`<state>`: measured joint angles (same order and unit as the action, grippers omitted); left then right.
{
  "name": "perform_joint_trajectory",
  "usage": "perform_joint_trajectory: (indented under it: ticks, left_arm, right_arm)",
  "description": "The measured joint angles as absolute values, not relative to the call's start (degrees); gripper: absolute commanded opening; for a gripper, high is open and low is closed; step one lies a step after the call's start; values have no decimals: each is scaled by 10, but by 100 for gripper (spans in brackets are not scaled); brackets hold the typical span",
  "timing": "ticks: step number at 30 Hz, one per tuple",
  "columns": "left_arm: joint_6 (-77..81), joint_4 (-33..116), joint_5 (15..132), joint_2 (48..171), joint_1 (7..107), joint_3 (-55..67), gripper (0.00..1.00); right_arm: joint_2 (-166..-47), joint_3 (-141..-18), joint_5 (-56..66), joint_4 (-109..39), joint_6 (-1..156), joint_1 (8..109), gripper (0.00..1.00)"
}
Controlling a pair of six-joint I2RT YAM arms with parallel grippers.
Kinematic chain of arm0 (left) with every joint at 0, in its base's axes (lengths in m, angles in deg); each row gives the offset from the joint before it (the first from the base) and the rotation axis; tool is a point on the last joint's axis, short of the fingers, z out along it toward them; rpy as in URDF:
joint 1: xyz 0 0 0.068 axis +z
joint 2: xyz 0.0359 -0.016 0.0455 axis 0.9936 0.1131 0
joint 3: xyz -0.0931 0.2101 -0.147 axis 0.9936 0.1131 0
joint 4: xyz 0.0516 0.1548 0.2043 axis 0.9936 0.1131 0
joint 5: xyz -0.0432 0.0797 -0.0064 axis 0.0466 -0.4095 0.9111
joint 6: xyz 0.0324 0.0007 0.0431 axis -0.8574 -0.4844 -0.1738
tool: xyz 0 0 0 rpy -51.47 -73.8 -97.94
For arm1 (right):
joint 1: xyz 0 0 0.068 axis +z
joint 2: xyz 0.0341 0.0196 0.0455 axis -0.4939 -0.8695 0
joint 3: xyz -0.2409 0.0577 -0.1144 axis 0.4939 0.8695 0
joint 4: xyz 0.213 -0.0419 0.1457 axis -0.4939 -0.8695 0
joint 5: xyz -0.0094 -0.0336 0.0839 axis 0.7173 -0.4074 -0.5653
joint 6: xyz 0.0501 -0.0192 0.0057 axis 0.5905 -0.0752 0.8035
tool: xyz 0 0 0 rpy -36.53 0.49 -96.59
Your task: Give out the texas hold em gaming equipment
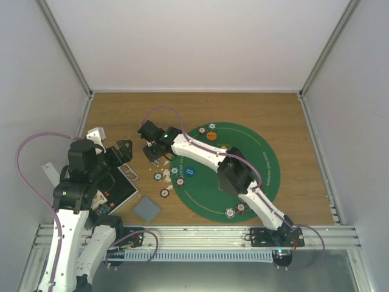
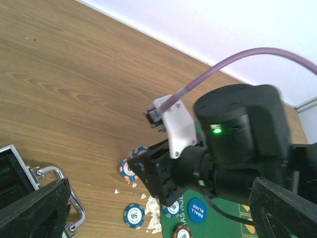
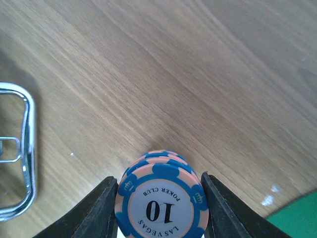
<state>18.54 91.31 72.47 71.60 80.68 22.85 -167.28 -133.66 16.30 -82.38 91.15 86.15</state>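
Poker chips (image 3: 161, 206) between right fingers (image 3: 96, 213), chrome handle (image 3: 31, 148) and green mat (image 3: 299, 218) nearby

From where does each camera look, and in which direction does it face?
Top external: above and behind the bases, looking down on the green mat; left arm and right arm show.
Left wrist: facing across the wooden table at the right gripper; its open fingers frame the bottom.
Right wrist: looking down at the 10 chip between its fingers.
Both wrist views share that chip.
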Motion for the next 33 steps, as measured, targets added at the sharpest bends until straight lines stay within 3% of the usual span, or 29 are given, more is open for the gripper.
perform_joint_trajectory:
  ticks: [8, 16, 33]
  left_arm:
    - [185, 913, 725, 716, 807, 228, 99]
    - [184, 913, 725, 716, 807, 229, 99]
    - [184, 913, 725, 716, 807, 229, 99]
  right_arm:
    - [-1574, -1209, 162, -778, 936, 828, 40]
    - [-1550, -1085, 156, -743, 961, 791, 40]
    - [-1545, -1041, 144, -724, 979, 792, 40]
